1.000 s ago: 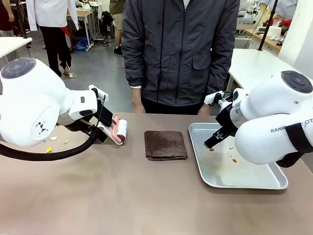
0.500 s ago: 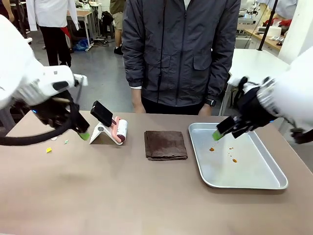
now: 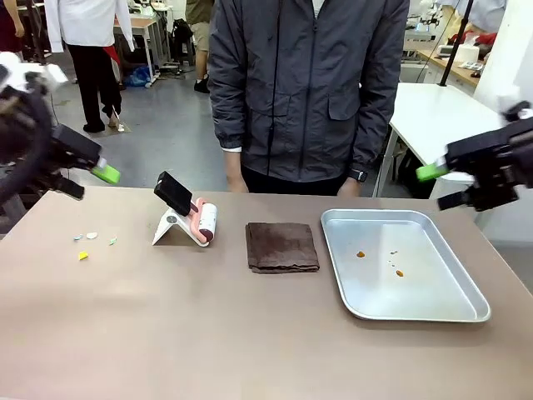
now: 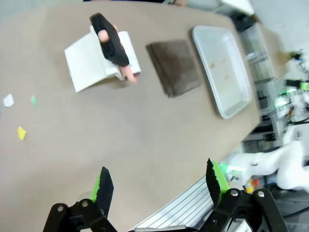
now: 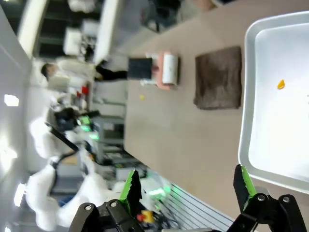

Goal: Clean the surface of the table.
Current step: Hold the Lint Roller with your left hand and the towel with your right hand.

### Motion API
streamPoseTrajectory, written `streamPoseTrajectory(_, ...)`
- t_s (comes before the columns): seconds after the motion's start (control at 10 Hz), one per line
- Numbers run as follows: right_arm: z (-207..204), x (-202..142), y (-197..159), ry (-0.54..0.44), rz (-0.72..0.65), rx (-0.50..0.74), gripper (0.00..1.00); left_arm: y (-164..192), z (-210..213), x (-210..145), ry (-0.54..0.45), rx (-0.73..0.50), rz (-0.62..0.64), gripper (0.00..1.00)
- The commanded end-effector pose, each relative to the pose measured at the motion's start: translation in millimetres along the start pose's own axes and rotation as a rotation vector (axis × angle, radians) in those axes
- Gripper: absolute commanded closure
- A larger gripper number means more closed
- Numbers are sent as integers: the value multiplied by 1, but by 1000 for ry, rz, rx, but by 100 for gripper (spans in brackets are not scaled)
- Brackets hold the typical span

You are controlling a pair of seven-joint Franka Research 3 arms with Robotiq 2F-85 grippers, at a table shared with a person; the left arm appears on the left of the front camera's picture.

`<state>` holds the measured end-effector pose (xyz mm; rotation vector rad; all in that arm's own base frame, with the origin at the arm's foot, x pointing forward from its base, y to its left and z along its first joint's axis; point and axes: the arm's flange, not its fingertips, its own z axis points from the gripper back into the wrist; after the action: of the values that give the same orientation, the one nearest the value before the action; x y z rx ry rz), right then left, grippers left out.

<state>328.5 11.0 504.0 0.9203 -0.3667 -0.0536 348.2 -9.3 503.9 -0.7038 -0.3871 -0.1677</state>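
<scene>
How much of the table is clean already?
Nothing looks done yet. Little paper scraps lie on the table, and the brown cloth sits folded, untouched. Nothing is in hand: the left gripper and right gripper hang open and empty at the sides. Left to do: pick up a cleaning tool and clear the scraps.

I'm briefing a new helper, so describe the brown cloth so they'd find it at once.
On the wide taupe-brown table, find the shallow silver metal tray. The folded dark brown cloth lies flat between it and a white stand with a pink roller, the only soft, dark square there.
</scene>
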Motion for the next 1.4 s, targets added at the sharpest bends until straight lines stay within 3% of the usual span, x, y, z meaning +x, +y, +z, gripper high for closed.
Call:
streamPoseTrajectory(0.0, 19, -42, -57, -106, -73, 107, 0, 54, 8, -14, -38, -181, 81, 0)
streamPoseTrajectory(0.5, 52, -42, -148, -198, -259, 260, 0, 165, 40, -75, -288, -341, 375, 0)
streamPoseTrajectory(0.7, 55, -47, -174, -227, -313, 291, 0, 157, 27, -84, -325, -370, 448, 0)
streamPoseTrajectory(1.0, 58, -53, -182, -254, -339, 256, 0, 150, 13, -83, -349, -344, 511, 0)
streamPoseTrajectory(1.1, 75, -18, -195, -215, -358, 276, 0, 145, 11, -81, -369, -295, 511, 0)
streamPoseTrajectory(1.2, 75, -18, -195, -215, -358, 276, 0, 182, 35, -47, -317, -363, 496, 0)
streamPoseTrajectory(1.3, 75, -18, -195, -215, -358, 276, 0, 182, 35, -47, -317, -363, 496, 0)
